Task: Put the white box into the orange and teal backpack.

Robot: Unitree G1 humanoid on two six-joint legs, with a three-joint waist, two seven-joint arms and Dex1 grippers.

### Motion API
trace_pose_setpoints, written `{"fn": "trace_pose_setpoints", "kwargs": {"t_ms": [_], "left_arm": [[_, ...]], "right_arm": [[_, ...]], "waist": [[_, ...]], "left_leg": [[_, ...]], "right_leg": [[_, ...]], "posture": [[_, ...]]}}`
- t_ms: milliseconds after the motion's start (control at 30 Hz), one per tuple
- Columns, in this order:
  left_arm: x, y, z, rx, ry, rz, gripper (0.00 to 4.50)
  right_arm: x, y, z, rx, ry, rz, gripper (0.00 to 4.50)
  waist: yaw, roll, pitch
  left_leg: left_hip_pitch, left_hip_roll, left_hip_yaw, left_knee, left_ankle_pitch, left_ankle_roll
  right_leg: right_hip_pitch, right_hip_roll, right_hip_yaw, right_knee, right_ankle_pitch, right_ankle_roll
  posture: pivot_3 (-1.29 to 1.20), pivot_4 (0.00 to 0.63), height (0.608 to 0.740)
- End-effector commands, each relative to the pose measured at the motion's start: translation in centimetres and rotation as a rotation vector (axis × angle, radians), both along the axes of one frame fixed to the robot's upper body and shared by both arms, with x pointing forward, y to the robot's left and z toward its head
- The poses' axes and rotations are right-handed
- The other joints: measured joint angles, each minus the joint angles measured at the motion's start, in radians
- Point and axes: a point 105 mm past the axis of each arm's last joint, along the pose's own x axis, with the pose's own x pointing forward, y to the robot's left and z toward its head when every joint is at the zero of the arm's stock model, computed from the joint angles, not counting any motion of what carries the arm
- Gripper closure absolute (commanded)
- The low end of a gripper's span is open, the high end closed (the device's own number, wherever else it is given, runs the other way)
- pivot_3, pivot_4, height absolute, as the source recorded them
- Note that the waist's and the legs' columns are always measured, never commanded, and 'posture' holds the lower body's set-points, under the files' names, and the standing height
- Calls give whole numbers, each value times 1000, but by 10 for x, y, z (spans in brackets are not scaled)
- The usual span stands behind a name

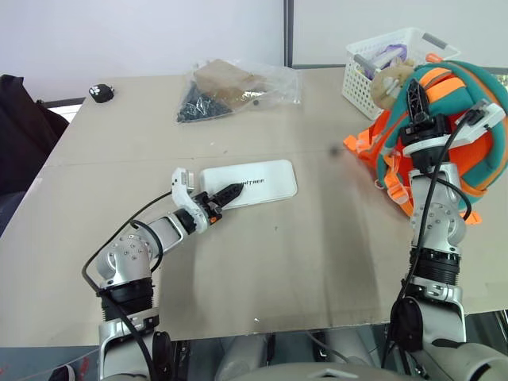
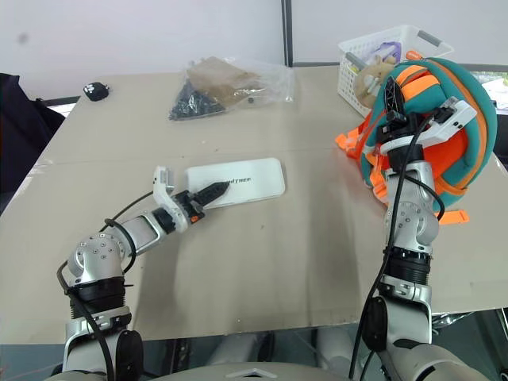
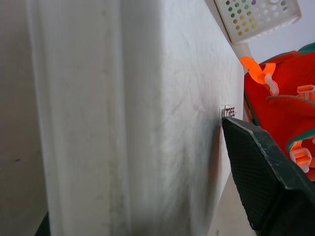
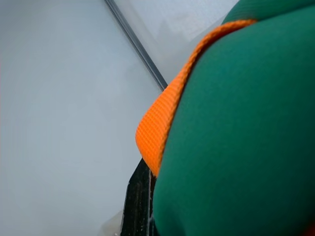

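**Bag's pinched, box is straddled, still nothing in the bag**

Right gripper (image 1: 416, 101) is up at the orange and teal backpack (image 1: 476, 135), fingers clamped on its upper rim; the wrist view shows an orange strap edge and teal fabric right against one black finger, so I'd say it's pinched on the bag to hold it up or open. Left gripper (image 1: 208, 202) sits at the near end of the white box (image 1: 252, 182), fingers apart with one black finger lying over the lid by the lettering. Can't tell if it's squeezing yet.

So I'd call this the pickup step. Next it needs a lift, then a carry across to the bag's opening.

The box is flat, white and round-cornered, lying on the table (image 1: 302, 254), well apart from the backpack.
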Motion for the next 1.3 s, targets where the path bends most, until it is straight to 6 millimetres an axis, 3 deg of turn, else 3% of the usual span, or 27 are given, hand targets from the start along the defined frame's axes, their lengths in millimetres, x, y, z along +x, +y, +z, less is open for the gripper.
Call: {"fn": "trace_pose_setpoints", "kwargs": {"t_ms": [33, 167, 300, 367, 467, 600, 967, 1133, 1300], "left_arm": [[1, 1, 33, -50, -133, -9, 1954], [-5, 1, 66, -65, -291, -63, 1954], [-6, 18, 102, -120, -472, -19, 1954], [-11, 21, 118, -152, -552, -28, 1954], [-21, 8, 125, -28, -670, -98, 1954], [-26, 5, 155, 19, -912, -60, 1954], [13, 1, 144, 227, -969, 29, 1954], [21, -20, 143, 208, -1004, -134, 1954], [21, -31, 129, 239, -1002, -286, 1954]], "right_arm": [[-30, 41, 31, -78, -154, 308, 4463], [-78, 74, 27, -175, -162, 758, 4463], [-99, 65, 22, -182, -119, 935, 4463], [-96, 58, 18, -194, -96, 917, 4463], [-85, 54, 18, -189, -85, 840, 4463], [-81, 55, 20, -140, -88, 823, 4463], [-84, 56, 23, -108, -101, 820, 4463], [-86, 59, 22, -108, -99, 825, 4463], [-85, 56, 20, -103, -95, 810, 4463]], "waist": [[-3, 0, 0], [-15, 0, 0], [-19, 0, 0], [-9, -1, 1], [-6, -2, 1], [4, -2, 1], [8, -2, 1], [7, -2, 1], [3, -2, 1]], "left_leg": [[0, 0, 0, 0, 0, 0], [-4, 0, -1, -1, 0, 0], [-11, 0, -2, 1, 0, 0], [-12, 0, -3, 2, 0, 0], [-15, 0, -6, 3, 0, 0], [-14, -2, -5, 4, 0, 0], [-15, -2, -5, 4, 0, 0], [-16, -2, -6, 5, 0, 0], [-15, -2, -6, 6, 0, 0]], "right_leg": [[0, 0, 0, 0, 0, 0], [-4, 0, 0, 0, 0, 0], [-10, 0, -2, 0, 0, 0], [-10, -1, -3, 0, 0, 0], [-10, -2, -6, -2, 0, 0], [-10, -3, -6, -2, 0, 0], [-10, -3, -6, -1, 0, 0], [-10, -3, -8, -1, 0, 0], [-10, -3, -8, 0, 0, 0]], "posture": [[0, 150, 740], [0, 150, 740], [0, 150, 740], [0, 150, 740], [0, 150, 740], [0, 150, 740], [0, 150, 740], [0, 150, 740], [0, 150, 740]]}}
